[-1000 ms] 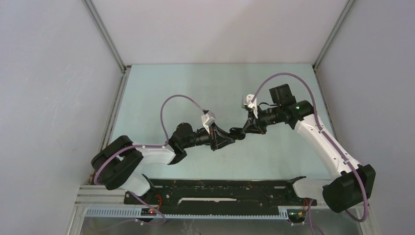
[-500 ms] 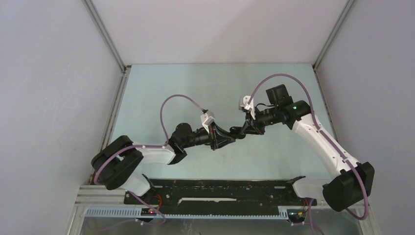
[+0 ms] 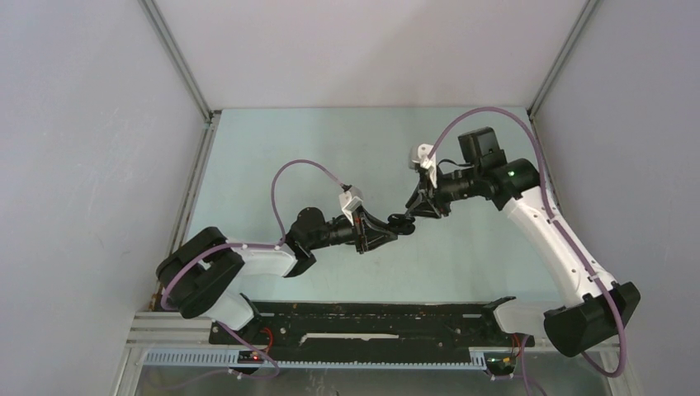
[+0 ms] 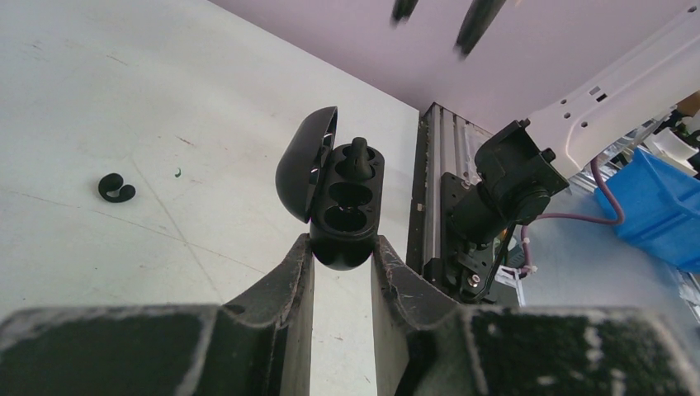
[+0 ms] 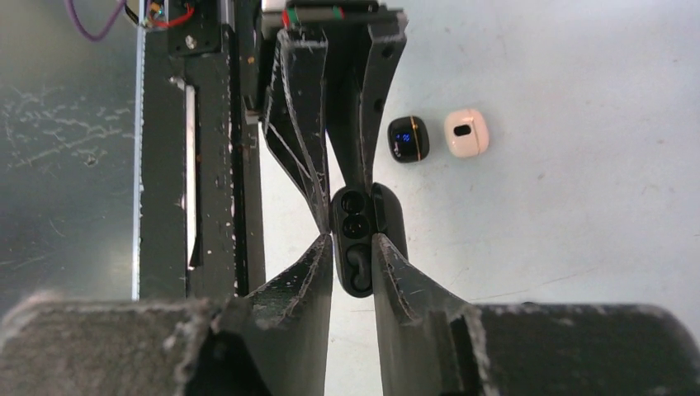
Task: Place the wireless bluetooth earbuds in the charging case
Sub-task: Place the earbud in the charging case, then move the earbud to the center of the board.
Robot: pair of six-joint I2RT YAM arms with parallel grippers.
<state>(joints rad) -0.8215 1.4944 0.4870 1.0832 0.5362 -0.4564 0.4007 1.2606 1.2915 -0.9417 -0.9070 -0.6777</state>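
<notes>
In the left wrist view my left gripper (image 4: 340, 245) is shut on the lower end of the black charging case (image 4: 345, 206), held above the table with its lid swung open to the left. One black earbud (image 4: 357, 157) sits in the case's far slot and the near slot is empty. A second black earbud (image 4: 116, 188) lies loose on the table to the left. My right gripper (image 5: 353, 239) is slightly open and holds nothing. Its fingertips (image 4: 477, 21) hang apart above the case. In the top view the two grippers meet at mid-table (image 3: 402, 221).
A small rounded black case (image 5: 408, 139) and a white one (image 5: 466, 132) lie side by side on the table beyond the held case. The black rail (image 5: 210, 148) at the table's near edge runs close by.
My right gripper has opened and risen a little. The left gripper has kept its hold on the case without moving.
</notes>
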